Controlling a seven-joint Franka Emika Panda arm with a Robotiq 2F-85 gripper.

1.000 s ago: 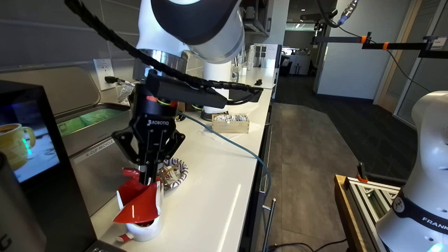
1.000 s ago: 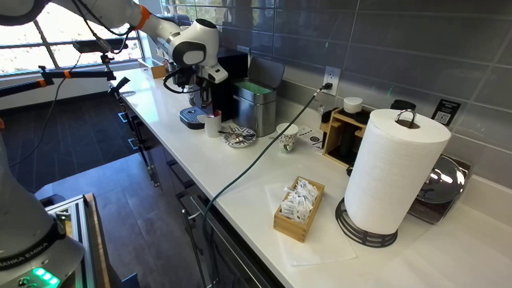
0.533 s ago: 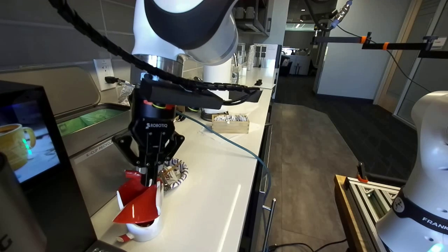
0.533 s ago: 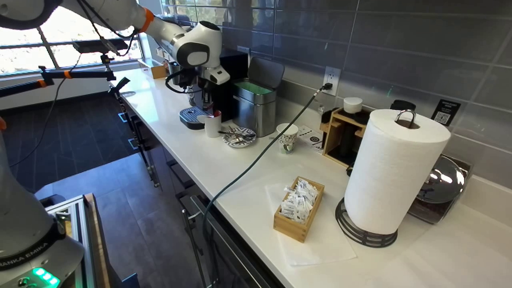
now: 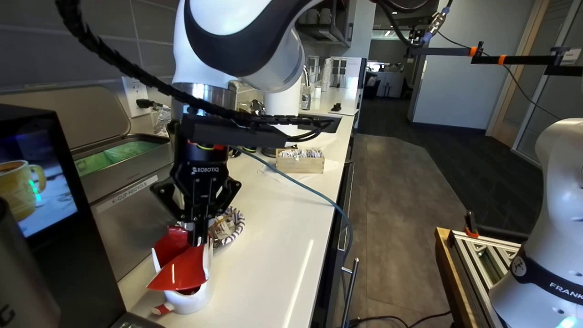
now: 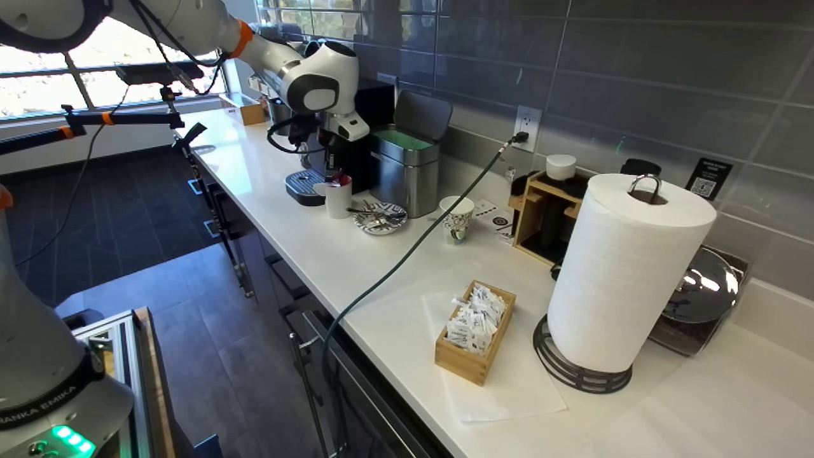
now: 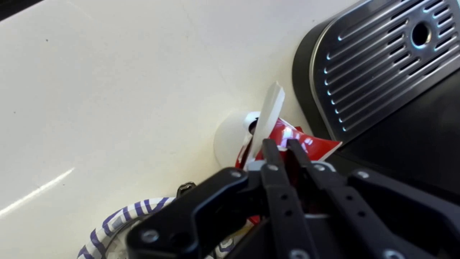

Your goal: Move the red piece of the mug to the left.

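The red piece (image 5: 180, 273) is glossy and angular, with white edges. It sits on a white rounded mug-like part (image 5: 189, 301) on the counter. In an exterior view the red piece (image 6: 342, 180) shows only a little above the white part (image 6: 337, 200). The wrist view shows red faces (image 7: 316, 145), a white edge and the white part (image 7: 228, 138). My gripper (image 5: 198, 243) points down with its fingertips at the piece's opening. In the wrist view the fingers (image 7: 281, 142) are parted by a narrow gap. Whether they touch the piece or hold any part of it cannot be told.
A patterned bowl (image 5: 237, 226) stands close behind the piece. A metal recycle bin (image 5: 136, 214) and a dark machine with a screen (image 5: 36, 177) stand beside it. The machine's drip tray (image 7: 377, 68) is close by. A wooden packet box (image 6: 467, 362) and paper cup (image 6: 456, 222) stand farther along.
My gripper has come down slightly, its fingertips now lower at the red piece's opening. The red piece and white part have not visibly moved.
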